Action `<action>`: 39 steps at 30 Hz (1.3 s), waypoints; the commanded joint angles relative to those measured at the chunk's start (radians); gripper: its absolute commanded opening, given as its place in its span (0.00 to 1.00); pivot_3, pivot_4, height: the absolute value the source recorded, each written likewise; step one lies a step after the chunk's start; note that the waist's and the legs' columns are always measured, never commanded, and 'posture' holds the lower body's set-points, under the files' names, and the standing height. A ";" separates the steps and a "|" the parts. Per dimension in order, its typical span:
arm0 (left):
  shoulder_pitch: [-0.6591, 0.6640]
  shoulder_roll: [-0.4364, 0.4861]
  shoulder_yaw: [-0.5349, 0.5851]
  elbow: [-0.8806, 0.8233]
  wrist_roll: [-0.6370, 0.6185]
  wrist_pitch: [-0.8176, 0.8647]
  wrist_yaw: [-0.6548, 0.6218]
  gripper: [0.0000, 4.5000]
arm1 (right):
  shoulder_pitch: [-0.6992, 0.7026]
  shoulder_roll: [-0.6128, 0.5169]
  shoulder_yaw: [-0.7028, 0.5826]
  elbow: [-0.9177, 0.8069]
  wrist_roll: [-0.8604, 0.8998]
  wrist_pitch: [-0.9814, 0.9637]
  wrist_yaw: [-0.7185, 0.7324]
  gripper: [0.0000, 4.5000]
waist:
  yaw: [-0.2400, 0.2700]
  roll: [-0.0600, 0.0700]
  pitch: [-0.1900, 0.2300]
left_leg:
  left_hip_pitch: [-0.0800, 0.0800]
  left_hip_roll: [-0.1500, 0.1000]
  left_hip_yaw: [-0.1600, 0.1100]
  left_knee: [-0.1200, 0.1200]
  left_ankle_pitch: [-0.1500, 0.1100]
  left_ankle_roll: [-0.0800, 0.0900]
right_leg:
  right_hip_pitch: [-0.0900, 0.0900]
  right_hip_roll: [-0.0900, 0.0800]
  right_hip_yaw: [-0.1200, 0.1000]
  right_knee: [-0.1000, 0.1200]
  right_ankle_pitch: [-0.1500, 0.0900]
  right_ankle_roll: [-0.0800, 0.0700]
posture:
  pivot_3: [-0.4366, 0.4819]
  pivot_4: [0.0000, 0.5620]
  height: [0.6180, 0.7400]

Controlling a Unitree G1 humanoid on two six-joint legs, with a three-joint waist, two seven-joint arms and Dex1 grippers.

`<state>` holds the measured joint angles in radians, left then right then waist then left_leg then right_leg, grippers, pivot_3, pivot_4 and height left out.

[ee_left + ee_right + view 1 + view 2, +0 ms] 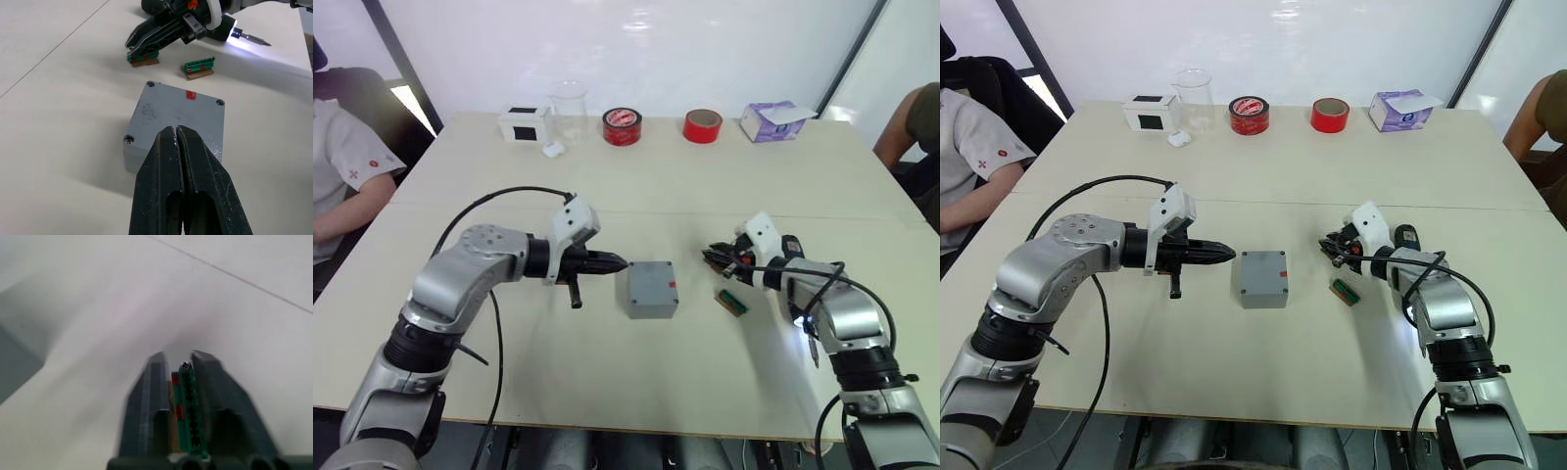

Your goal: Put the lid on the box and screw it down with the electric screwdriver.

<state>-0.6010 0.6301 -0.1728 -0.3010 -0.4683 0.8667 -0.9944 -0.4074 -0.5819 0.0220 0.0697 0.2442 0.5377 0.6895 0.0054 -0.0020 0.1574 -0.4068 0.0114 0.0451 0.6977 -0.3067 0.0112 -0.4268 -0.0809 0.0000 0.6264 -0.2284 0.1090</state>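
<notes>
The left pincer [615, 262] is hovering with its two fingers pressed together and nothing between them, its tip pointing straight at the box [652, 289], which is sitting just beyond it on the surface [636, 186]. The lid [183, 115] is lying flat on top of the box, edges lined up, with its small red mark [190, 95] at the edge farthest from the left pincer and screw heads showing at the corners. The right pincer [713, 258] is facing the box from the opposite side, a little apart from it, and is clamping a small green circuit board [187, 406] between its fingers. A second green circuit board [733, 302] is lying loose on the surface just beside that pincer. The electric screwdriver [239, 35] is lying close behind the right pincer, its long axis running from back to front, its bit [256, 40] pointing toward the near edge and a white light glowing at the tip. Open surface is lying all around the box, and the tape rolls [623, 126], tissue box [771, 120] and clear beaker [569, 108] are standing well away along the far edge.
</notes>
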 commanded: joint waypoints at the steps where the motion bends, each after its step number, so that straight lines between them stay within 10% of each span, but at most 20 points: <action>1: -0.010 0.012 0.011 -0.024 -0.008 -0.014 0.004 0.00 | -0.016 -0.003 -0.014 -0.009 -0.007 -0.022 0.004 0.01 | 0.000 0.000 0.000 | 0.000 0.000 0.000 0.000 0.000 0.000 | 0.000 0.000 0.000 0.000 0.000 0.000 | 0.48 0.27 1.00; 39: 0.043 0.068 0.024 -0.031 -0.029 -0.012 -0.011 0.00 | 0.019 0.005 -0.025 -0.381 0.251 0.213 0.087 0.01 | 0.004 0.000 0.000 | 0.000 0.000 0.000 0.000 0.000 0.000 | 0.000 0.000 0.000 0.000 0.000 0.000 | 0.48 0.27 1.00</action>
<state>-0.5529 0.6886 -0.1728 -0.2990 -0.4846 0.8632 -1.0055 -0.3816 -0.5807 -0.0015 -0.2798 0.4856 0.7599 0.7799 0.0097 -0.0020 0.1574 -0.4069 0.0117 0.0449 0.6975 -0.3067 0.0113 -0.4269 -0.0812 -0.0001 0.6261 -0.2285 0.1088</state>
